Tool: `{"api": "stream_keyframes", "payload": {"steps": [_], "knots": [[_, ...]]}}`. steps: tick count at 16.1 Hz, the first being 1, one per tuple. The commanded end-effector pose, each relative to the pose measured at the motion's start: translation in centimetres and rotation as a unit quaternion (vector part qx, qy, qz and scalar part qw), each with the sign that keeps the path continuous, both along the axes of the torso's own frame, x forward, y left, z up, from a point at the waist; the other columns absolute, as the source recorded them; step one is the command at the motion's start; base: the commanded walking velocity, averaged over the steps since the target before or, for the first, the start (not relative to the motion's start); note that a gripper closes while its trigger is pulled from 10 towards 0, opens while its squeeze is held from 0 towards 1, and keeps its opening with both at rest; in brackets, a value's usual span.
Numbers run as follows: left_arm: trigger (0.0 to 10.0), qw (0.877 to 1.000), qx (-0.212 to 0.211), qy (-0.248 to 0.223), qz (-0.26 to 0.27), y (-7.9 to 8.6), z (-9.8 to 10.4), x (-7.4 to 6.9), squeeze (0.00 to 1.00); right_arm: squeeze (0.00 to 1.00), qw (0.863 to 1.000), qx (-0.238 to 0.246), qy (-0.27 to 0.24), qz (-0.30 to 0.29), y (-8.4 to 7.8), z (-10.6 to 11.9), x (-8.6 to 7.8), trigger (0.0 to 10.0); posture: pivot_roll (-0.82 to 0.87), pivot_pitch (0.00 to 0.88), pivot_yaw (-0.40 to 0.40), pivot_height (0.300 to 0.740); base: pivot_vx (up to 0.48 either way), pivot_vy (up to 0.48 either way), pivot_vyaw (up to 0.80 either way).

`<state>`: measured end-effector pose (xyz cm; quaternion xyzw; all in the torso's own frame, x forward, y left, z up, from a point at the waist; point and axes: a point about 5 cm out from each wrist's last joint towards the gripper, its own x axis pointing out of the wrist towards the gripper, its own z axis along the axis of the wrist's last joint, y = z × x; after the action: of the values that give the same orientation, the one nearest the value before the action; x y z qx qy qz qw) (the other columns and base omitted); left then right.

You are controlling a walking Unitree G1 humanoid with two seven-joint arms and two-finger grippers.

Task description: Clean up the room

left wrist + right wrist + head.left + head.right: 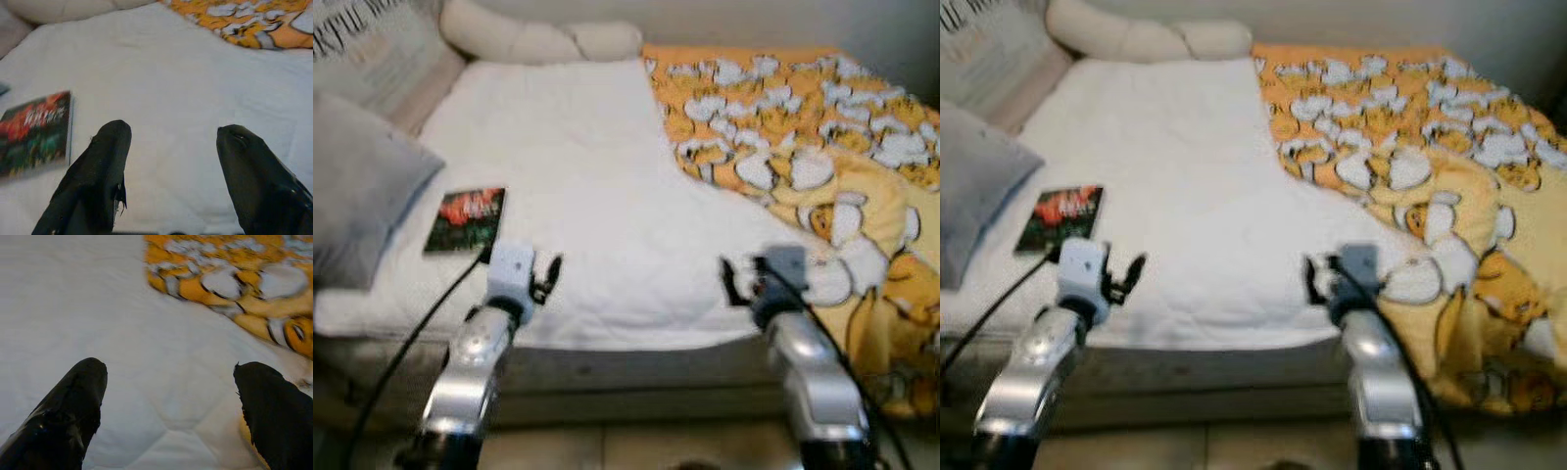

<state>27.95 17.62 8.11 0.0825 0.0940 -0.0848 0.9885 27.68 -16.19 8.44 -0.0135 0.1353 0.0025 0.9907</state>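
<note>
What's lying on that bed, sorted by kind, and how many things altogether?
Books: 1, a dark book with a red cover picture.
Blankets: 1, orange-yellow cartoon blanket.
Pillows: 3, grey pillow, lettered pillow, long cream pillow.
Total: 5.

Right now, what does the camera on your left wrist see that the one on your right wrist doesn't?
The left wrist view has a book with a dark red-and-green cover lying flat on the white bedspread, beside the open left gripper, plus a cream pillow at the far edge. The right wrist view has a close look at the orange and yellow cartoon-print blanket, which reaches right up to one finger of the open right gripper. Both share the white quilted bedspread under two spread black fingers, and some of that orange blanket.
</note>
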Motion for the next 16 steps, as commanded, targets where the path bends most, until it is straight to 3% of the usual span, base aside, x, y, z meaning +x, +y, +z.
{"api": "stream_keyframes", "payload": {"steps": [1,4,11,12,13,16], "knots": [[10.0,1.0,0.004,-0.012,0.0,-0.17,0.49,0.46,0.0,1.0,1.0,-0.006,-0.001,-0.02,-0.69,0.09,0.25,10.0,-0.08,0.0,0.022,0.74,0.0,-0.48,0.0],[10.0,1.0,0.005,-0.014,0.004,-0.02,0.52,0.61,0.0,1.0,0.999,-0.007,0.001,-0.034,-0.94,-0.03,0.46,10.0,-0.08,0.0,0.024,0.74,0.0,-0.434,0.0],[10.0,0.998,-0.029,-0.033,0.039,0.62,1.03,0.86,0.0,1.0,1.0,0.002,0.0,-0.028,-0.27,-0.08,0.38,10.0,-0.08,0.0,0.026,0.74,0.0,0.0,0.0],[10.0,0.998,-0.029,-0.033,0.039,0.63,1.02,0.85,0.0,0.91,1.0,0.002,0.0,-0.028,-0.28,-0.08,0.37,10.0,-0.08,0.0,0.026,0.74,0.0,0.0,0.0],[10.0,0.998,-0.031,-0.033,0.038,0.63,1.02,0.89,0.0,0.03,1.0,0.001,-0.001,-0.026,-0.22,-0.07,0.42,10.0,-0.08,0.0,0.026,0.74,0.247,0.0,0.0],[10.0,0.998,-0.034,-0.034,0.029,0.39,1.12,0.92,0.0,0.0,1.0,-0.001,-0.001,-0.024,-0.13,-0.05,0.45,10.0,-0.08,0.0,0.025,0.74,0.304,0.0,0.0]]}}
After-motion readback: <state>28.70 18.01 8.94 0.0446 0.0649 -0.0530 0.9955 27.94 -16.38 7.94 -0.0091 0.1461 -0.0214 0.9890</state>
